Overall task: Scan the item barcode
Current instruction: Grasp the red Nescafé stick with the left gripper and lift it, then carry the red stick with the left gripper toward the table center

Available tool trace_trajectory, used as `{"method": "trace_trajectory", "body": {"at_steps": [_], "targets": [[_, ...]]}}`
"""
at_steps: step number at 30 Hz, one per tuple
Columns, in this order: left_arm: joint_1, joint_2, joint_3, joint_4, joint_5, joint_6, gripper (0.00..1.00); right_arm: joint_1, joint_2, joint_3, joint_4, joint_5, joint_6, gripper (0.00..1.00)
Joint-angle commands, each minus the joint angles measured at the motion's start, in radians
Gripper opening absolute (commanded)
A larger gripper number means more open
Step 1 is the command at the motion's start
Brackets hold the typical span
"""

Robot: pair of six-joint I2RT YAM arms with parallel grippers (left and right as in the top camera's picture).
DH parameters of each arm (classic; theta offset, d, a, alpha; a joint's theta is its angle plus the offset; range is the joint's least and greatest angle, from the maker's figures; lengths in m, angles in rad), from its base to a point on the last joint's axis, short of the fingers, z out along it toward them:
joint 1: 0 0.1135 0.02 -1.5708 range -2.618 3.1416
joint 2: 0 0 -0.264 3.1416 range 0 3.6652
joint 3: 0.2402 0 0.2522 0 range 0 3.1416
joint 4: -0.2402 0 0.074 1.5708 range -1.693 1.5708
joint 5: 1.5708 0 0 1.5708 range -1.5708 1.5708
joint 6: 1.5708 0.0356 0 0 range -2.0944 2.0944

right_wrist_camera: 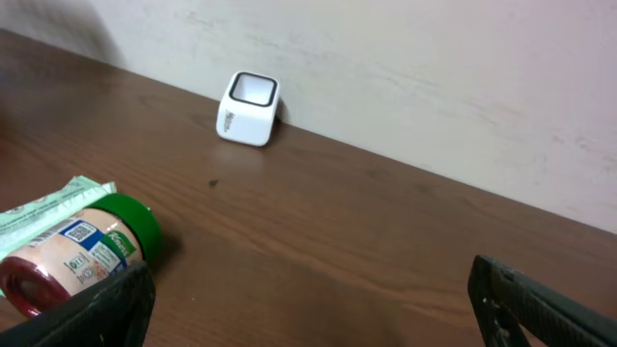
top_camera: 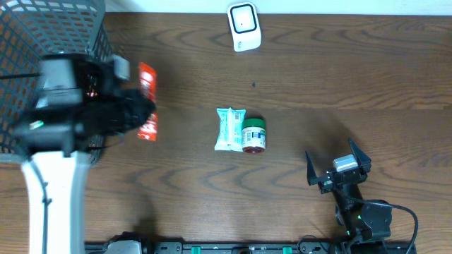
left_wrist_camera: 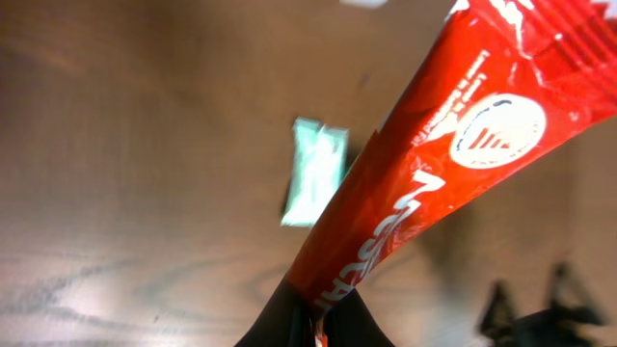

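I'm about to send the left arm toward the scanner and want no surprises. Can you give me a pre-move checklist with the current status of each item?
1. Left gripper shut on the red packet: ok, pinched around its middle.
2. Barcode turned outward: cannot tell; only the logo side shows and no barcode is in view.
3. Scanner unobstructed: ok, nothing stands in front of it.
4. Route from the packet to the scanner: ok, probably; the teal pack and jar lie mid-table, off that line.
5. Right gripper out of the way: ok, open and empty at the near right.
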Motion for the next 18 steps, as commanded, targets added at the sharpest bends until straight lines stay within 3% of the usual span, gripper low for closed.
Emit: {"method": "trace_trajectory", "body": {"at_steps": [1,6,7,10,18], "targets": [[-0.111,0.035,-0.082,0.019,-0.303,-0.099,0.08,0.016,-0.002,-0.001,-0.004,0.006,0.013,0.99],[-0.280,0.121,-0.131,0.031,-0.697,-0.277,0.07,0.016,-0.002,-0.001,-0.004,0.006,0.013,0.99],[-0.340,0.164,-0.131,0.031,-0.830,-0.337,0.07,0.016,-0.002,-0.001,-0.004,0.006,0.013,0.99],[-0.432,0.256,-0.131,0.032,-1.022,-0.446,0.07,0.016,-0.002,-0.001,-0.004,0.006,0.013,0.99],[-0.545,0.581,-0.131,0.082,-1.239,-0.504,0.07,0.016,-0.002,-0.001,-0.004,0.006,0.013,0.99]]}}
